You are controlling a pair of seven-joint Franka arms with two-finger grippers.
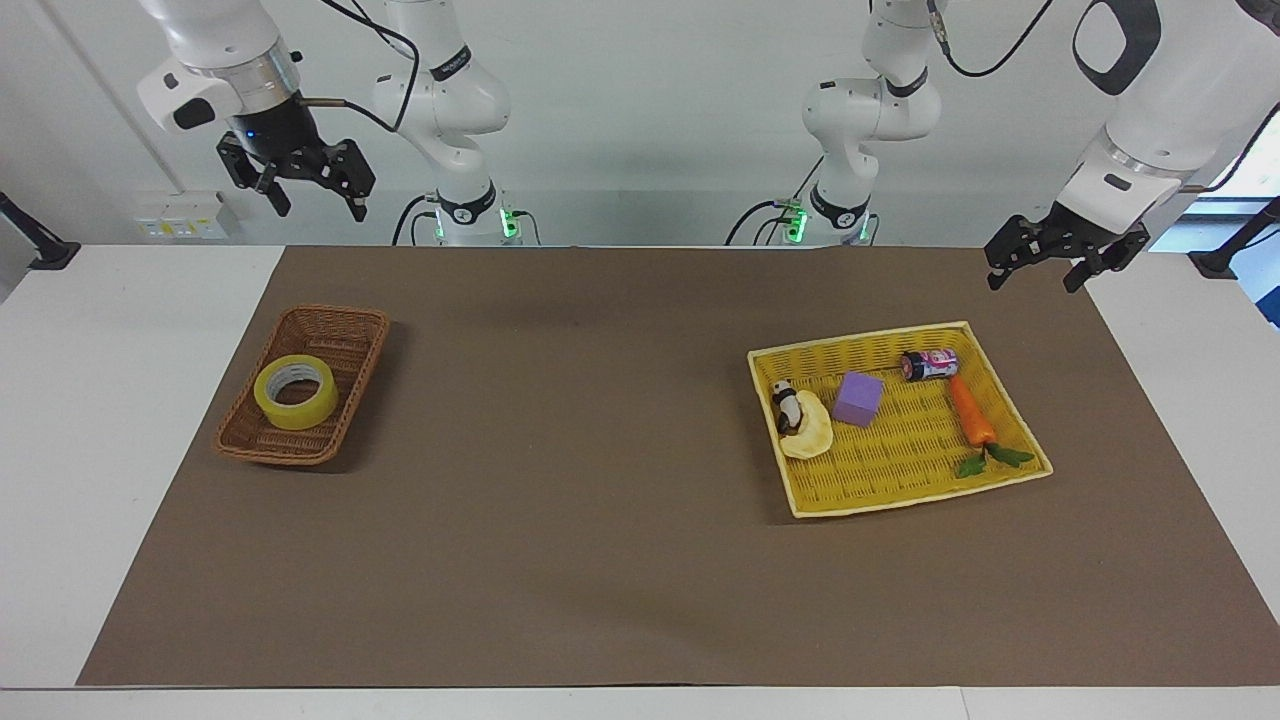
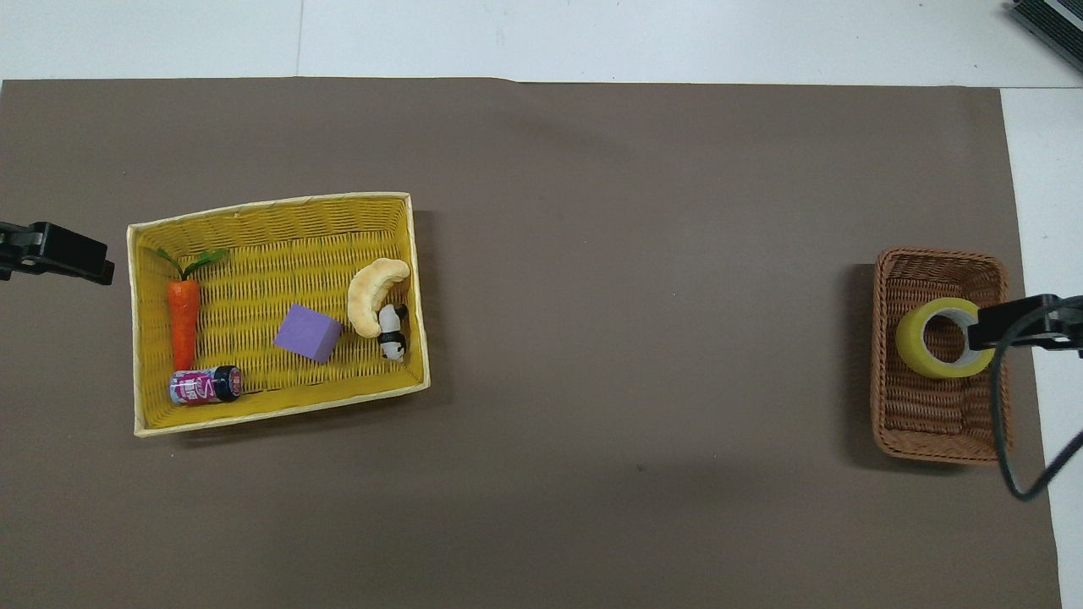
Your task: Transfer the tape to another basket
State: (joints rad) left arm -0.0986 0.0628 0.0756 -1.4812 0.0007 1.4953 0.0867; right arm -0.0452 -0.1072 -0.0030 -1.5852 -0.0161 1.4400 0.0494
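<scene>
Flat in the oblong brown wicker basket [image 1: 303, 385] lies the glossy yellow tape [image 1: 296, 391], a ring with white core. Both the right gripper [image 1: 312, 190] and the left gripper [image 1: 1035, 268] hang empty, fingers apart.

A white table [image 1: 120, 420] fills the scene, most of its top covered by a brown mat [image 1: 620, 520] that leaves bare white strips at both ends and along the edges. Above the mat's robot-side edge rises a plain pale wall [image 1: 650, 120], evenly lit. A white socket panel [image 1: 180, 215] sits low on that wall, just off the mat's corner.
</scene>
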